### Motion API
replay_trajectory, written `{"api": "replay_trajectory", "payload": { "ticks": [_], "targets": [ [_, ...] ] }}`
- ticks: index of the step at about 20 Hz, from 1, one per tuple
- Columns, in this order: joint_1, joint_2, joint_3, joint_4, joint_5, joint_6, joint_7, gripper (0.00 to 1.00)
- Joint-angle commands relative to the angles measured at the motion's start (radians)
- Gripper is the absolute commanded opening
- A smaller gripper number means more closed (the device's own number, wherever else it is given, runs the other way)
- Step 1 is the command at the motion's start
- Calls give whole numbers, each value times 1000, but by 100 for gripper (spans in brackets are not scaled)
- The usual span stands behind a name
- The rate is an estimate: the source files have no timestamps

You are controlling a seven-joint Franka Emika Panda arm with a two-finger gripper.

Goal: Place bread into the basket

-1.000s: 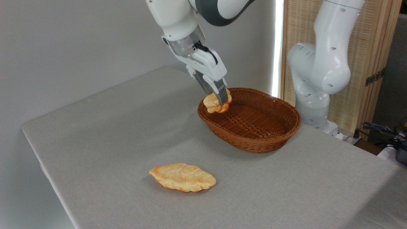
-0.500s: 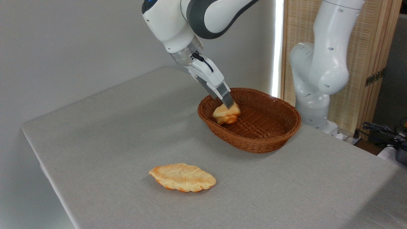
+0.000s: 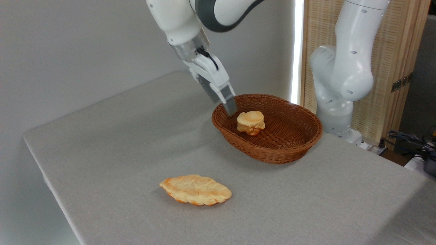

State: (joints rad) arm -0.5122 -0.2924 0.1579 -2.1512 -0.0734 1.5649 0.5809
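The bread (image 3: 251, 122), a small golden-orange bun with a pale lumpy top, sits upright on the floor of the oval brown wicker basket (image 3: 289, 149), toward its left end. Just left of the bun and slightly above it, my gripper (image 3: 224, 103) hangs over the basket's left rim. It is open with nothing between its fingers, and a small gap separates it from the bun.
A flat braided leaf-shaped loaf (image 3: 195, 190) lies on the grey tablecloth near the front. The arm's white base (image 3: 335, 85) stands behind the basket at the right, before a slatted wooden screen. Cables lie at the far right edge.
The gripper lowered the bun into the basket, let go of it and pulled back up and to the left. The bun now rests free in the basket.
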Motion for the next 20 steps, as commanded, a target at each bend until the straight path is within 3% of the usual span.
{"api": "replay_trajectory", "payload": {
  "ticks": [1,11,16,20],
  "targets": [
    [7,6,35,56,4,122,-7,100],
    [7,148,170,257,21,337,-7,100],
    [9,249,200,372,40,348,-4,100],
    [12,259,201,381,40,331,-9,100]
  ]
}}
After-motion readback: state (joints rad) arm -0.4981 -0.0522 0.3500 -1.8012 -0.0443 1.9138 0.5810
